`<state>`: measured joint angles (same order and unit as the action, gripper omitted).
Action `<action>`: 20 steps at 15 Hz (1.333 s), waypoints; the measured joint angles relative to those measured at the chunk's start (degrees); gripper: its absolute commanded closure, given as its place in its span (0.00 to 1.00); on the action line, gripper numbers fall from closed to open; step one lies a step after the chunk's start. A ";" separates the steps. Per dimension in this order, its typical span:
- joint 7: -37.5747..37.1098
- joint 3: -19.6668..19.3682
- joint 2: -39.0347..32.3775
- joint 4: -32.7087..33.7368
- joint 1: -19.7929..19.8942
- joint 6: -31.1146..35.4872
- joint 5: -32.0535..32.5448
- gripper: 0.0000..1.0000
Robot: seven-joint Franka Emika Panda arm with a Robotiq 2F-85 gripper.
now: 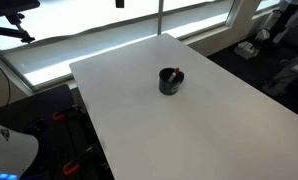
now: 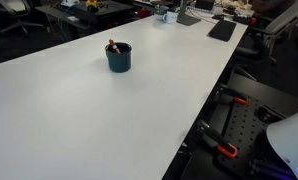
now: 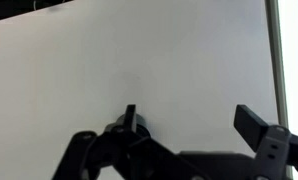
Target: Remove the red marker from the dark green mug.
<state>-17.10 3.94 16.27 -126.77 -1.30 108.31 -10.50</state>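
The dark green mug [image 1: 171, 84] stands upright near the middle of the white table, and it also shows in the other exterior view [image 2: 119, 60]. The red marker [image 1: 172, 73] leans inside it, with its tip just above the rim [image 2: 113, 46]. In the wrist view my gripper [image 3: 192, 122] is open and empty over bare white table. A dark round shape sits beside one finger; I cannot tell whether it is the mug. The gripper itself hardly shows in the exterior views.
The white table [image 1: 209, 130] is long, with edges close on both sides [image 2: 204, 120]. Keyboards and small items lie at its far end [image 2: 221, 30]. Bright windows [image 1: 109, 30] run behind, and dark stands with orange clamps [image 2: 229, 150] sit beside the table.
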 measured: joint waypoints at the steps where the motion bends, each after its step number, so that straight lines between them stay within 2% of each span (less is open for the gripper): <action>1: 0.00 0.00 0.00 0.00 0.00 0.01 0.00 0.00; 16: 0.01 -0.10 -0.19 0.11 0.09 0.02 0.01 0.00; 20: 1.24 -1.52 -2.66 2.66 0.54 -0.04 0.07 0.00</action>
<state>-15.87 2.42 13.61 -124.11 -0.76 108.27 -10.43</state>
